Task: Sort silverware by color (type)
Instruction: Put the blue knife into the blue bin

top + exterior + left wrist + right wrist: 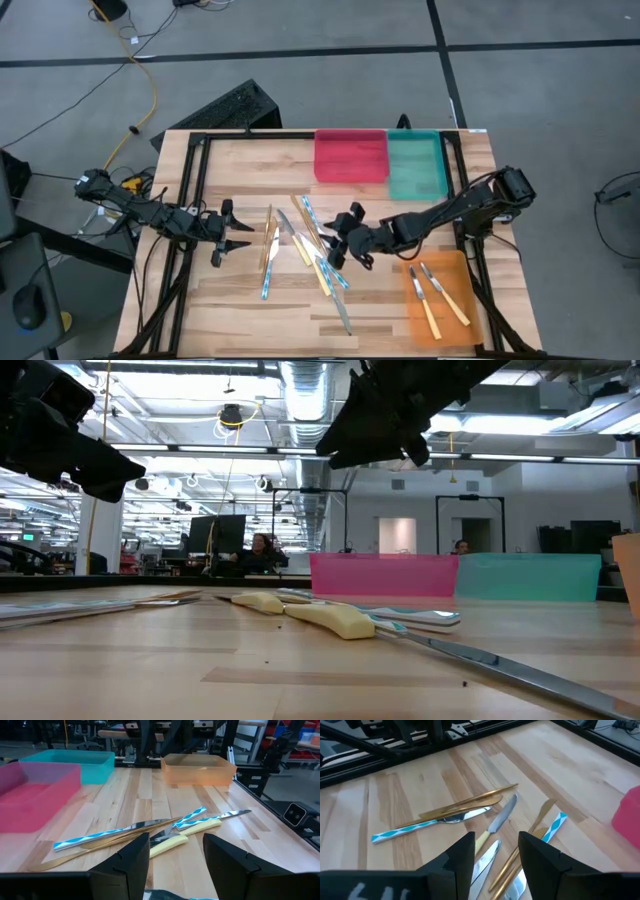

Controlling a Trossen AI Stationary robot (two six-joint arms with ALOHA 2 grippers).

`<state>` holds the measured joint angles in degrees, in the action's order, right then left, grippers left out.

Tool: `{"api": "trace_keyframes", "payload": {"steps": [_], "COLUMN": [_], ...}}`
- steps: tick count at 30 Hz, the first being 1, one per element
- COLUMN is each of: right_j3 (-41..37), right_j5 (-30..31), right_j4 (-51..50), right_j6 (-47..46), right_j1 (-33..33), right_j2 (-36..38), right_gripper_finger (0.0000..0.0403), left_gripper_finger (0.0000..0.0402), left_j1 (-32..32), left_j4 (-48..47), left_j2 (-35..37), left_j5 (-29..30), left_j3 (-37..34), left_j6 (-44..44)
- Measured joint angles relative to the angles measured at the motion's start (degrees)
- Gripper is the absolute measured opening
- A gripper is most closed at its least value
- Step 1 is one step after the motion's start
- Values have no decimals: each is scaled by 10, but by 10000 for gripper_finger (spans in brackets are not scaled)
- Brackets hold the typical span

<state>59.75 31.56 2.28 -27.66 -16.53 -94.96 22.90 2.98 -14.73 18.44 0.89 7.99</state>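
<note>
The silverware lies in a loose pile (pixel 300 250) on the wooden table's middle: yellow-handled knives (pixel 495 822), blue-and-white-handled pieces (pixel 412 829) and thin gold-tan pieces (pixel 470 802), crossing one another flat on the wood. Two more yellow-handled knives (pixel 437 292) lie in the orange tray (pixel 460 335). My right gripper (pixel 495 855) hangs open above the pile's right part, slanting down, clear of it. My left gripper (pixel 175 862) stands open at the pile's left, above the table and a little short of the pile, pointing at it almost level.
The red tray (pixel 350 155) and the teal tray (pixel 417 165) stand side by side at the far edge. The orange tray is at the near right. Bare wood lies at the near left (pixel 220 310). Black frame rails (pixel 190 190) run along the table's sides.
</note>
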Motion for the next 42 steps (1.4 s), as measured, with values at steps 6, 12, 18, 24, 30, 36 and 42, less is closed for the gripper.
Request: {"api": "trace_keyframes", "payload": {"steps": [6,12,18,24,30,36,42], "right_j3": [0,0,0,0,0,0,2], "right_j5": [0,0,30,81,102,104,108], "right_j4": [-4,-10,-90,-105,-104,-104,-85], "right_j6": [-5,-24,-97,-128,-130,-130,-126], "right_j1": [-4,-7,-12,-9,-9,-9,7], "right_j2": [0,0,0,0,0,0,-26], "right_gripper_finger": [175,175,175,175,175,175,175], "left_gripper_finger": [169,169,169,169,169,169,169], "left_j1": [0,0,0,0,0,0,0], "left_j4": [2,0,-2,83,78,-108,-269], "left_j2": [0,0,0,1,1,1,4], "left_j5": [3,-10,-36,35,7,22,57], "left_j3": [0,0,0,0,80,233,302], "left_j6": [-2,27,83,72,39,20,87]}}
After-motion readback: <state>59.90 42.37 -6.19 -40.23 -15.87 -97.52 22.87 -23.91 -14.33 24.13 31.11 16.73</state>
